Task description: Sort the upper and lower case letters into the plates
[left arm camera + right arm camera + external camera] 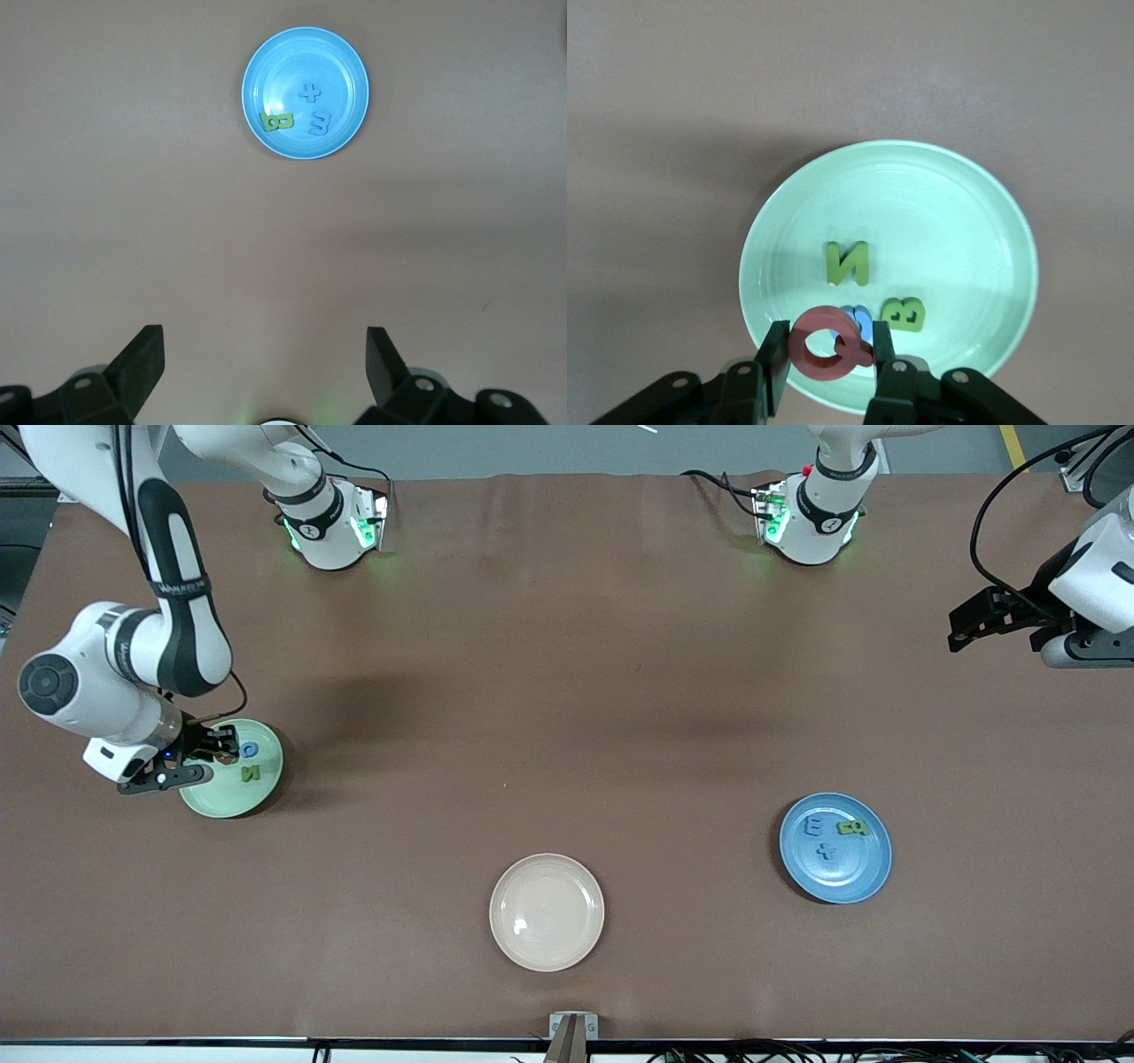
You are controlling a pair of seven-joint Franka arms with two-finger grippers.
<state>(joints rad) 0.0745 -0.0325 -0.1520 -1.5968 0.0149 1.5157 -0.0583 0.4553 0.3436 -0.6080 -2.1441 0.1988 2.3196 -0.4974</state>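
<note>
Sorting looks nearly finished. Bench (567, 691) carries my mint plate (266, 790) at the right arm's end, with N, B and a blue letter; blue plate (873, 868) holds four. Right claw (830, 359) grips a red Q (824, 343) over mint. Left claw (266, 367) waits, spread wide.

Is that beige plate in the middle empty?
Empty. The beige plate shows only a bare surface; letters lie in the green plate and blue plate.
</note>
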